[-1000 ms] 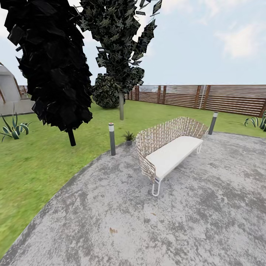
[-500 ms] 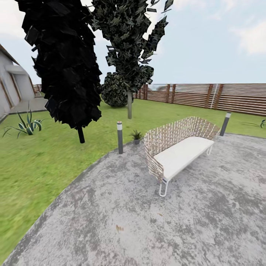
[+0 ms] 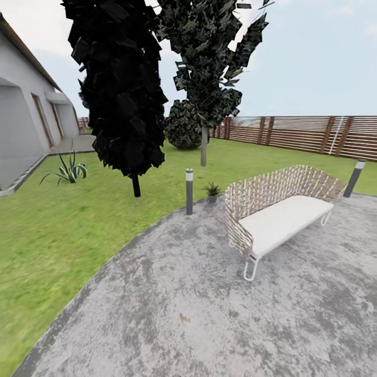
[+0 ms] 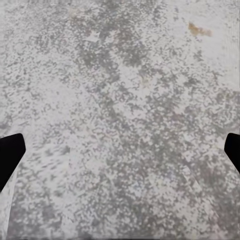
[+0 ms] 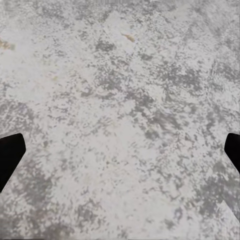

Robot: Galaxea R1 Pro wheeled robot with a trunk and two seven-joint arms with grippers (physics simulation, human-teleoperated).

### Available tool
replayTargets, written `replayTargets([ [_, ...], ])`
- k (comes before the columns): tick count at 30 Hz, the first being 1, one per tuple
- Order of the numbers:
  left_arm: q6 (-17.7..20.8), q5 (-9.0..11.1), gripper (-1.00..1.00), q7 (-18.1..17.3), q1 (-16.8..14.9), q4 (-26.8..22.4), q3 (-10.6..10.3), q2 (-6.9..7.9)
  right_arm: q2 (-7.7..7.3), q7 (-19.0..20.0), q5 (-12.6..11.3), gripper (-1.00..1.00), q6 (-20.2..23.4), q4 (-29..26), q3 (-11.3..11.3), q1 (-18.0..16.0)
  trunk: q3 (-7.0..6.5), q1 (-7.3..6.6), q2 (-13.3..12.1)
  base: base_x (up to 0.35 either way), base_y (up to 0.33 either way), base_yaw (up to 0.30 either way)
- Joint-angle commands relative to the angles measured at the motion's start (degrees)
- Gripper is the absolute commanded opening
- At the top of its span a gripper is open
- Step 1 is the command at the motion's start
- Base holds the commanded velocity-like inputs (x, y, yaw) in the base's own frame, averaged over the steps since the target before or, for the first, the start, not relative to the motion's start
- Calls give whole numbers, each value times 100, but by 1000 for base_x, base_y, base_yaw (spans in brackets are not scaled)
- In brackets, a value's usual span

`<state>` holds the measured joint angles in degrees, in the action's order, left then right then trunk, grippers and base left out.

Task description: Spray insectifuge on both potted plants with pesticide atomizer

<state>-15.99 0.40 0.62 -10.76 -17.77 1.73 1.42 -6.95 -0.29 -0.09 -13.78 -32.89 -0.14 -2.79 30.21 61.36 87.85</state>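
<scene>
A small potted plant (image 3: 212, 190) stands upright at the patio's (image 3: 220, 314) edge, just beside the grey bollard lamp (image 3: 189, 191), between that lamp and the wicker bench (image 3: 280, 212); its leaves spread upward and outward, too small to read further. Beyond the lamp rise a dark tree (image 3: 123, 89) and the slatted fence (image 3: 309, 135). Both wrist views look down on mottled paving, with the left gripper's (image 4: 120, 152) and right gripper's (image 5: 120, 152) fingertips spread wide at the edges, holding nothing.

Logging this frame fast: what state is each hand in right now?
Left hand: open, holding nothing, fingertips spread wide over the paved patio.
Right hand: open, holding nothing, also above the patio.
</scene>
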Motion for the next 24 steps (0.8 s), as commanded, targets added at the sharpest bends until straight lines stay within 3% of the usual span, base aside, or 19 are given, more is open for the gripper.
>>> replayTargets([
  [1,-19,4,100,6,-5,7,6,-2,0,-1,0,100,-24,42,6,-2,28,22,44,0,0,264],
  [6,-10,12,100,8,-6,10,12,10,1,32,8,100,-36,215,22,-2,138,132,245,0,0,194],
  [16,-9,13,100,11,-6,11,12,16,1,38,9,100,-37,227,23,-2,324,352,646,0,0,31],
  [24,-9,13,100,10,-6,11,12,16,1,38,9,100,-37,230,23,-2,468,527,967,0,0,227],
])
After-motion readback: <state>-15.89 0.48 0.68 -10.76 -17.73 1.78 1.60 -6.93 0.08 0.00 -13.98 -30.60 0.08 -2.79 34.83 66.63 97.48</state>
